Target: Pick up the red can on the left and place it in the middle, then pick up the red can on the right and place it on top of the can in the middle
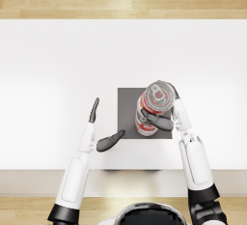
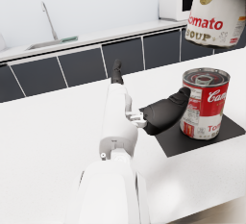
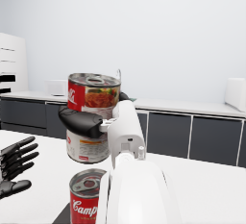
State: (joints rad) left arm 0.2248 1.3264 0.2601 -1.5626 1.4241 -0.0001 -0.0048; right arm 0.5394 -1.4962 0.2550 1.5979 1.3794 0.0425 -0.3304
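Your head view looks steeply down on the white table (image 1: 58,74), the grey mat (image 1: 126,104) near centre, wood floor beyond. Your left wrist view runs along the forearm, low over the table, facing the dark cabinets (image 2: 72,67); the standing can (image 2: 205,103) sits close. Your right wrist view looks along its forearm from higher up, toward the far wall, the held can (image 3: 91,117) a short way ahead. All three share both cans and the mat
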